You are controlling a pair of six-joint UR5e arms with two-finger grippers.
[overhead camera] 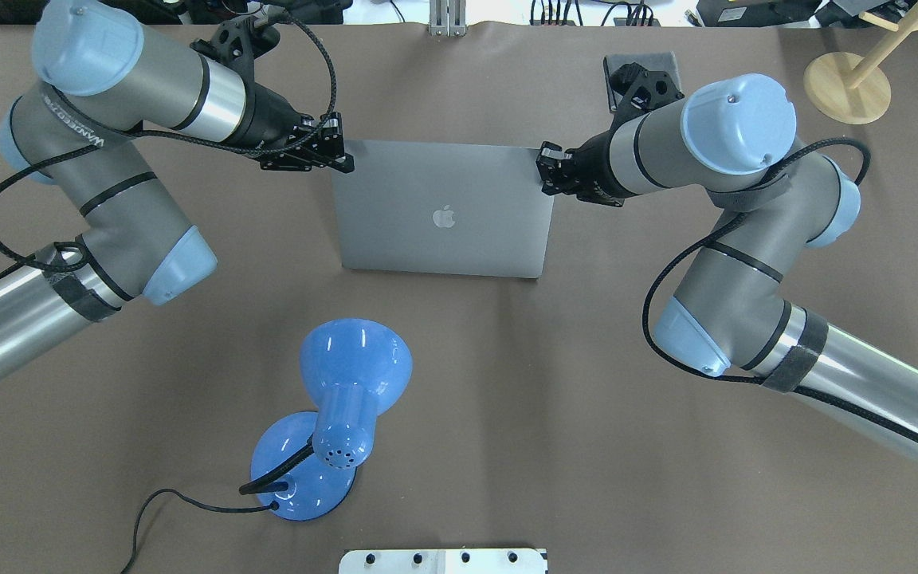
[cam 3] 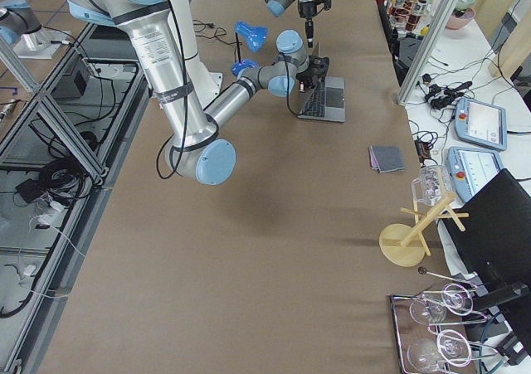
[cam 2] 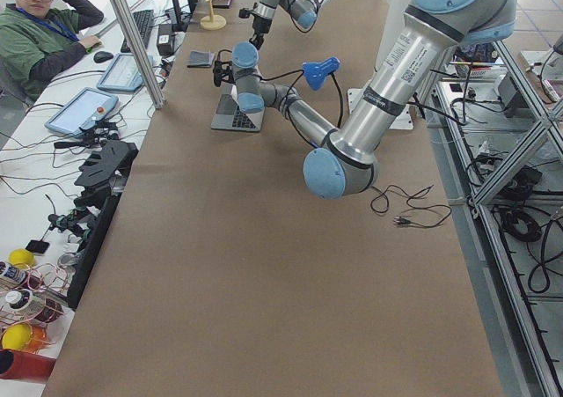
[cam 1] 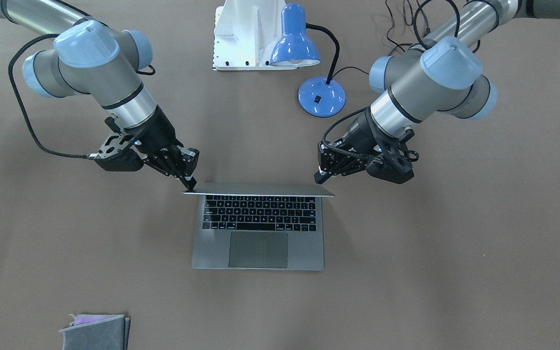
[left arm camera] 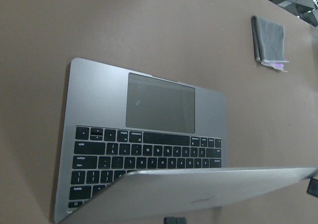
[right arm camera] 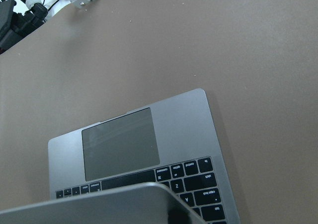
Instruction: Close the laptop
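The grey laptop lies open in the middle of the table, keyboard and trackpad showing. Its lid stands partly raised, with the white apple logo facing the overhead view. My left gripper is shut, and its tip is just behind the lid's top corner on my left side. My right gripper is shut, and its tip touches the lid's other top corner. The left wrist view looks over the lid's edge at the keyboard. The right wrist view shows the trackpad.
A blue desk lamp stands behind the laptop on the robot's side, its cable trailing to the left. A folded grey cloth lies at the far edge on my right. A wooden stand is at the far right corner.
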